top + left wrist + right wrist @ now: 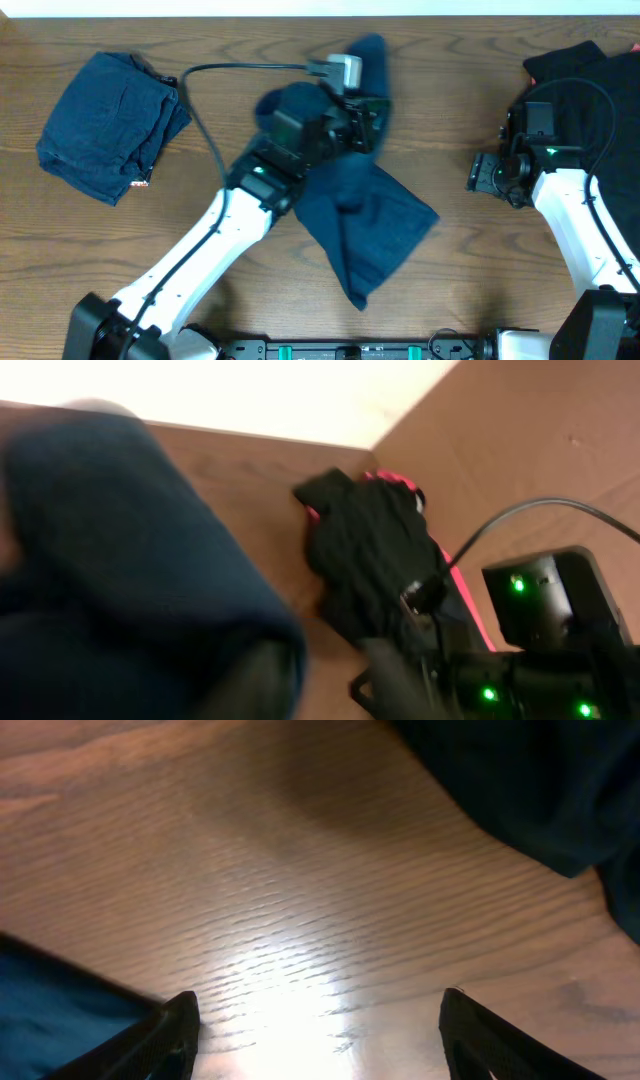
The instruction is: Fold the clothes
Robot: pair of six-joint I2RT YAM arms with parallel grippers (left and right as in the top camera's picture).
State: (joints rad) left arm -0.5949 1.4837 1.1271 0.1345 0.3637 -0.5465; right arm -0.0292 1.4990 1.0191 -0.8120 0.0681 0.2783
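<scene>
Blue cloth shows how far the job has got. One folded blue piece (105, 125) lies neat on the table (480, 270) at about ten o'clock, well apart from the rest, so that one looks done. A second blue piece (375, 225) lies in the middle of the table and spreads out toward five o'clock. It is not neat yet. One end lies flat and wide, and the other end is bunched up toward twelve o'clock, right under the end of the left arm (190, 255). I think this is the piece being shaken out and spread now, and its folding has not begun. The left fingers (258, 682) are close against this blue cloth. The left wrist view is blurry, but they are holding the cloth. The right fingers (170, 1035) are spread wide with only bare wood between them, so they hold nothing. They sit at about three o'clock and point toward the middle piece, near it but not touching. A black pile (565, 65) of clothes waits at about two o'clock, by the right arm (570, 205), all crumpled and not folded at all. So one piece looks finished, one is in hand, and the black ones are left to do, which I guess is more than half the work.
</scene>
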